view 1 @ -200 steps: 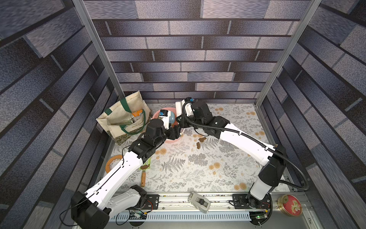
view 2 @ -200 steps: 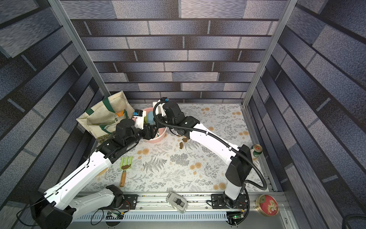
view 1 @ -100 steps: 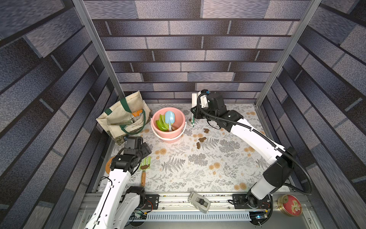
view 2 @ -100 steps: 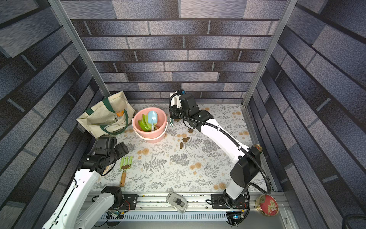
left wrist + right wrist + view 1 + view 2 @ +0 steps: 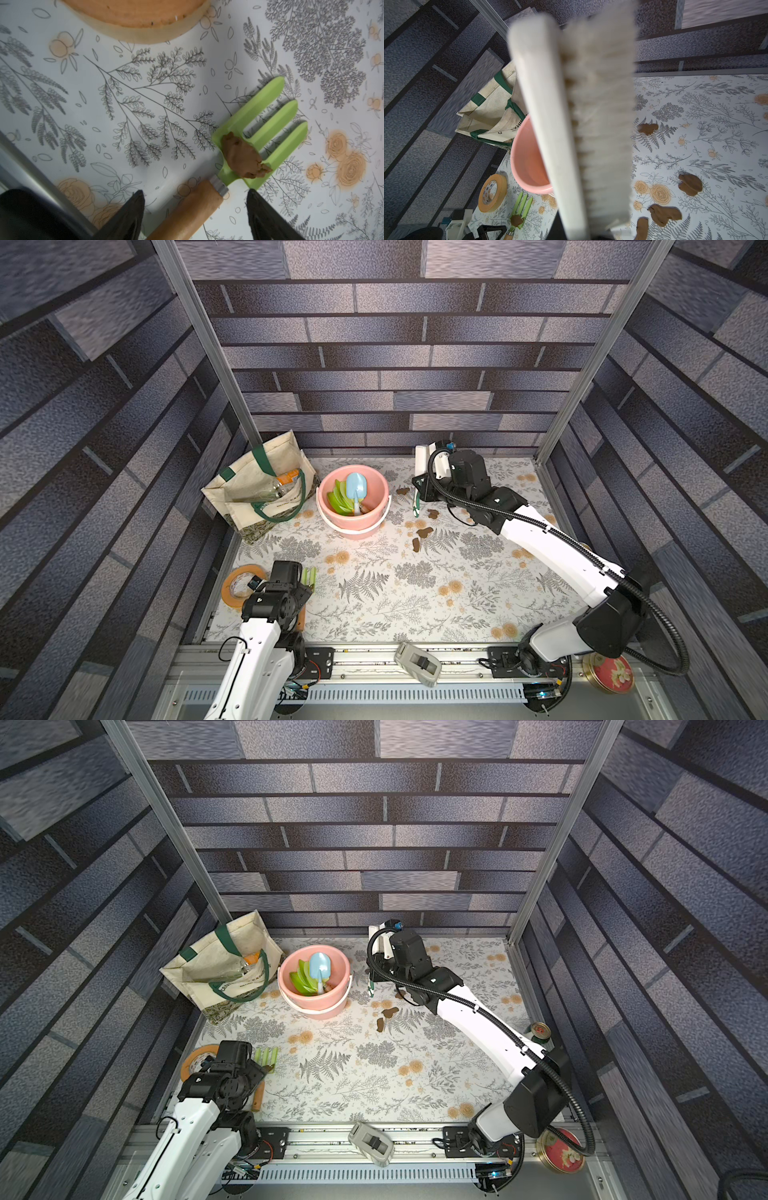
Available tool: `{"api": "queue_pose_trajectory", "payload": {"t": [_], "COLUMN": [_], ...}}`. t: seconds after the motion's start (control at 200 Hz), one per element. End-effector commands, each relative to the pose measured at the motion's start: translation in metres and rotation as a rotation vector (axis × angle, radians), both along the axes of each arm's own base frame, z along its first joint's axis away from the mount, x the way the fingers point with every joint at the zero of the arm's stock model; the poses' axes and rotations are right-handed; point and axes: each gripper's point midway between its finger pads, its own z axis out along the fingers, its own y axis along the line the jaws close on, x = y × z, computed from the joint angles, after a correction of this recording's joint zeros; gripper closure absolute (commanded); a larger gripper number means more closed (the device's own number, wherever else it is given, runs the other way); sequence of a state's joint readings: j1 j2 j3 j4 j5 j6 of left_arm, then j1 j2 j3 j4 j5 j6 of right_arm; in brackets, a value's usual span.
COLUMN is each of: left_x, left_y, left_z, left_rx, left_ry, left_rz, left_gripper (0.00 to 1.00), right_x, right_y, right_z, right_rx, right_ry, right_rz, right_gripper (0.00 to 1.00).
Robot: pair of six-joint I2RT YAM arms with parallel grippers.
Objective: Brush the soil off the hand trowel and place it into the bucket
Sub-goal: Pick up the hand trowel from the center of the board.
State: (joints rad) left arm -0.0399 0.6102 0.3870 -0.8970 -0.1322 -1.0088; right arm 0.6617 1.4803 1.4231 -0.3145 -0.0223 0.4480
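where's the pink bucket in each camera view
In a top view: bucket beside the tote bag.
In a top view: bucket, same place.
Left wrist: not in it.
Right wrist: bucket behind the brush.
Shared landmark: tape roll.

Floral mat (image 5: pixel 374 593): bucket (image 5: pixel 376 489), tote (image 5: pixel 249 489), tape roll (image 5: pixel 227 593), fork (image 5: pixel 309 576), soil blobs (image 5: pixel 424 532).

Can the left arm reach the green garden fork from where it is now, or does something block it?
Probably yes. The left end effector hangs open over the green fork, the wooden handle between its fingers; nothing covers it.
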Motion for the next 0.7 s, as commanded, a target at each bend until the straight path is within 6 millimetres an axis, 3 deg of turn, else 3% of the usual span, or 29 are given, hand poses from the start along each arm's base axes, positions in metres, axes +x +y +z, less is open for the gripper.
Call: {"api": "queue_pose_trajectory", "payload": {"t": [0.0, 0.411, 0.566, 0.696], "left_x": [0.012, 0.025, 0.021, 0.014], "left_y": [-0.004, -0.040, -0.052, -0.049], "left_z": [-0.001, -0.015, -0.013, -0.014], "left_rx": [-0.010, -0.168, -0.176, -0.125], "left_ry": [-0.071, -0.178, -0.170, -0.120], "left_rz": [-0.015, -0.100, -0.163, -0.182], "left_gripper": [0.21, 0.22, 0.24, 0.27], "right_x": [0.002, 0.008, 0.010, 0.012], "right_y": [-0.007, 0.004, 0.011, 0.015], "right_z": [0.017, 0.001, -0.007, -0.012], "right_rx": [0.036, 0.043, 0.057, 0.061], "right_ry": [-0.053, -0.006, 0.020, 0.038], "right_rz": [-0.028, -0.003, 0.013, 0.025], "right_gripper": [0.95, 0.94, 0.94, 0.94]}}
